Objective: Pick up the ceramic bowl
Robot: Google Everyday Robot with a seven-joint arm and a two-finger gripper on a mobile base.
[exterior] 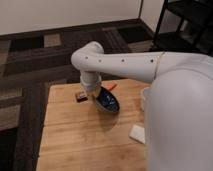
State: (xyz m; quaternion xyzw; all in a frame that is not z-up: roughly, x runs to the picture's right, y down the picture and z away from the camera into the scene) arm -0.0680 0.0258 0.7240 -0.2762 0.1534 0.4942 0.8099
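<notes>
The ceramic bowl (108,102), glossy dark blue with pale streaks inside, hangs tilted above the middle of the wooden table (75,140), and its shadow falls on the wood beneath. My gripper (94,94) comes down from the white arm (120,62) and is shut on the bowl's left rim. The fingers themselves are mostly hidden behind the wrist and the rim.
A small brown and red packet (79,97) lies just left of the bowl, and an orange item (111,87) lies behind it. A white flat object (137,133) rests near the right edge. A white cup (144,98) peeks out beside my arm. A black shelf (185,25) stands at the back right.
</notes>
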